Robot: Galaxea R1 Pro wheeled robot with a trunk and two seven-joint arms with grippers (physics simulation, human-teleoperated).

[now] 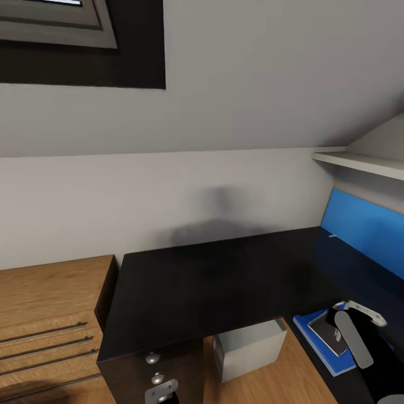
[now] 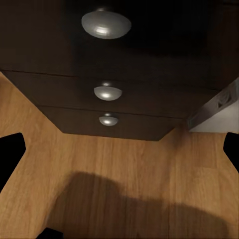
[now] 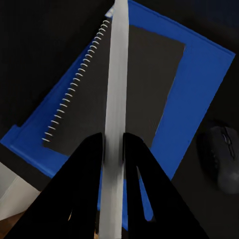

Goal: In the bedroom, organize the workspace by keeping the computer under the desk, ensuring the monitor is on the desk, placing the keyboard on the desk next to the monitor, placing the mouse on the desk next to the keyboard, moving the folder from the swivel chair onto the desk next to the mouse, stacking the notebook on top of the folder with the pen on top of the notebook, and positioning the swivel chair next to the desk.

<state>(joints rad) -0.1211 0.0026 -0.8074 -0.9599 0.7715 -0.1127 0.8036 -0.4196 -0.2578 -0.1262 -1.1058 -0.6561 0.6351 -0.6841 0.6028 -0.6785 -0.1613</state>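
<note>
Folder [image 1: 322, 342] lies flat on the black surface [image 1: 191, 286] at the right, a dark notebook [image 1: 328, 331] on it; the computer [image 1: 249, 348] stands underneath. Left wrist: drawer knobs [image 2: 105, 24] above wooden floor [image 2: 124, 169]; hand's state unclear. Right wrist: right hand [image 3: 114, 149] pinches a long pale pen [image 3: 117, 89], running along the spiral notebook, mouse [image 3: 225, 157] beside.

dim, soft shadows, sharp render, no glare.
</note>
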